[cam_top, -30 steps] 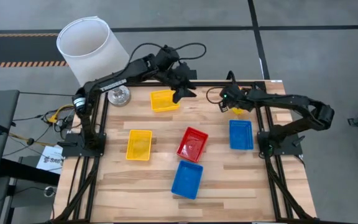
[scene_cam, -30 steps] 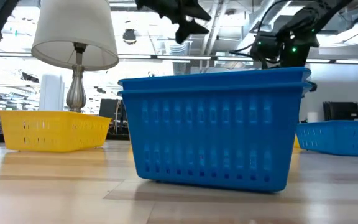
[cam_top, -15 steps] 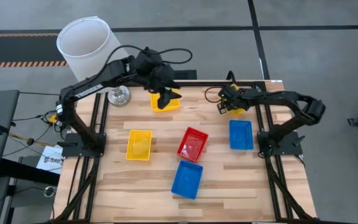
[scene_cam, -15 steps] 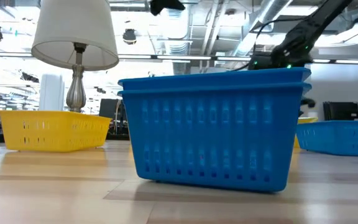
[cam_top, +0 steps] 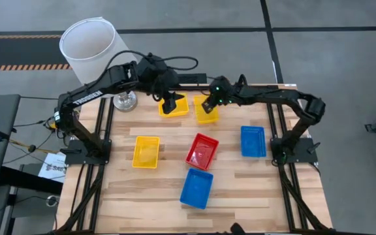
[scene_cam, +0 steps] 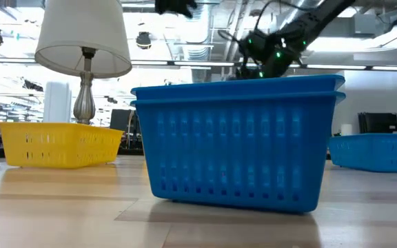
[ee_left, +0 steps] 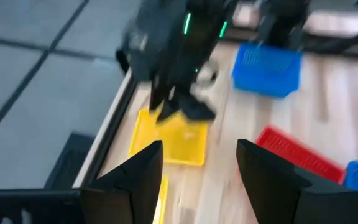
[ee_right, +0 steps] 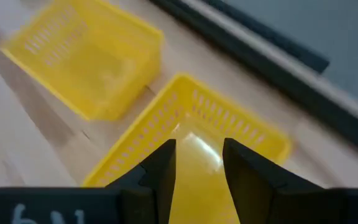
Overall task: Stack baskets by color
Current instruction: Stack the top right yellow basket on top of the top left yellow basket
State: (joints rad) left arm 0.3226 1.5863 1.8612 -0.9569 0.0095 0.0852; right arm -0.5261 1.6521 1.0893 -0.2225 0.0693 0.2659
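Observation:
Two yellow baskets sit side by side at the table's far edge. My left gripper [cam_top: 170,108] hangs open over the left one [cam_top: 175,104], its fingers [ee_left: 135,177] holding nothing. My right gripper [cam_top: 209,104] is shut on the right one [cam_top: 206,112], which fills the right wrist view [ee_right: 222,134]. A third yellow basket [cam_top: 146,151], a red basket [cam_top: 202,151] and a blue basket [cam_top: 253,141] rest bottom down mid-table. Another blue basket [cam_top: 196,188] stands near the front; the low view shows two blue rims [scene_cam: 236,93] nested there. My right gripper has the yellow basket by the end nearest its fingers [ee_right: 157,171], which hide the spot they touch. The fingers slant down from the table's right. The basket's floor [ee_right: 197,146] shows between them. The basket sits level; whether it is clear of the table I cannot tell.
A lamp with a big white shade [cam_top: 90,42] and a metal foot [cam_top: 124,100] stands at the far left corner. Bare wood lies along the near edge and the near left [cam_top: 129,196].
My right gripper has swept along the far edge toward the table's left. It brought its yellow basket from the far right corner to beside the other yellow basket. My left gripper has drawn back toward the left, risen and tipped downward over that basket.

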